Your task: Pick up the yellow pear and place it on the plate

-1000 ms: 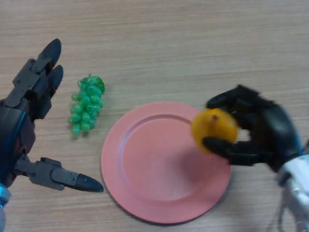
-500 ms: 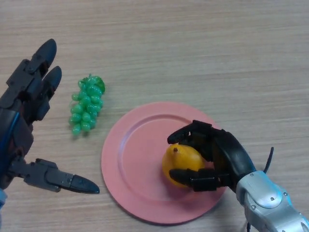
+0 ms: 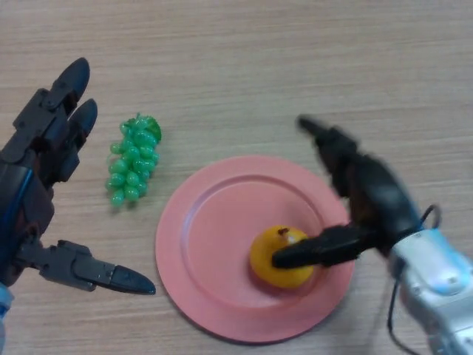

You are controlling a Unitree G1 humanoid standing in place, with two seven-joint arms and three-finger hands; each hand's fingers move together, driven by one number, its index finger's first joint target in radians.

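Your right robot hand (image 3: 369,196) is spread open over the right side of the plate (image 3: 214,222), its fingers straightened toward the far side of the worktop (image 3: 259,66) and its thumb (image 3: 314,251) lying across the near side of the pear (image 3: 282,257), touching it or just beside it; nothing is curled round the fruit. The yellow pear sits on the pink plate, right of centre and toward the near rim, stem end upward, so the placing looks done, and the splayed fingers read as a release rather than a grip. You would want to lift that hand away cleanly, since the thumb so close could nudge the round fruit and roll it toward the rim. Your left robot hand (image 3: 44,185) waits at the left edge with fingers straight and thumb stretched toward the plate, holding nothing and well apart from the pear. A bunch of green grapes (image 3: 131,160) lies on the worktop between that hand and the plate, left alone. No brand, label or writing can be read on anything.
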